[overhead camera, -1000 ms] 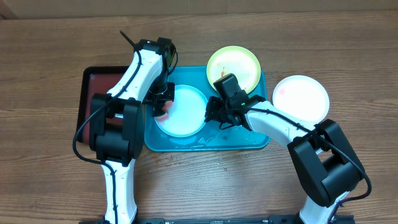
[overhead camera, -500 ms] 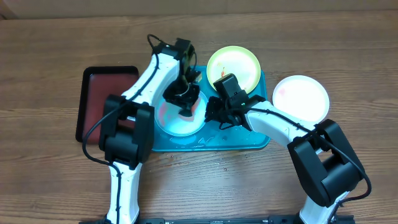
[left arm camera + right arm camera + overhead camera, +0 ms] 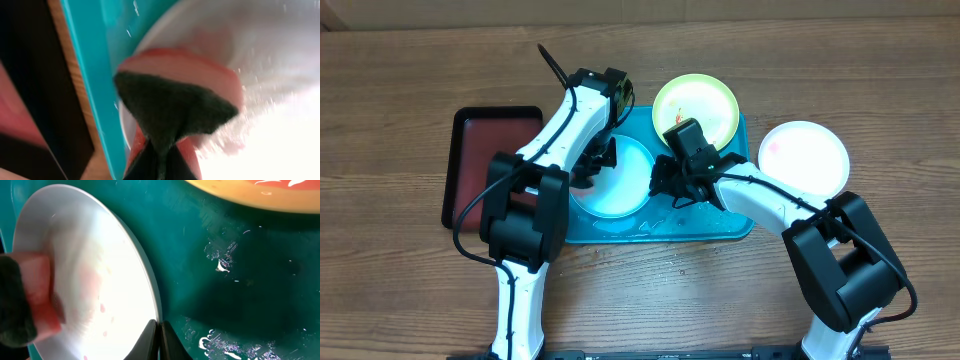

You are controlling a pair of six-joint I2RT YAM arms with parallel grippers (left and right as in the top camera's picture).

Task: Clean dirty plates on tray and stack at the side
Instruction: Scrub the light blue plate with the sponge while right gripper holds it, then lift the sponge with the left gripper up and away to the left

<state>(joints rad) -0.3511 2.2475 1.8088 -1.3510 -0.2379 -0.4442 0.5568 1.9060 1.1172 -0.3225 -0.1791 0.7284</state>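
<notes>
Mint plate (image 3: 90, 270) rim in right claw (image 3: 159, 336)

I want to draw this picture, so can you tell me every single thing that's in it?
Blue tray: one, turquoise, middle of the table, wet in spots.
Mint plate: one, pale mint, in the blue tray's left part.
Yellow-green plate: one, yellow-green with red smears, at the blue tray's far edge.
White plate: one, white with a faint pink smear, on the table right of the blue tray.
Dark red tray: one, dark red with a black rim, left of the blue tray.
Sponge: one, red with a dark green side, on the mint plate.
Table: one, brown wood, under everything.
Left hand: one, holding the sponge.
Right hand: one, pinching the mint plate's rim.
</notes>
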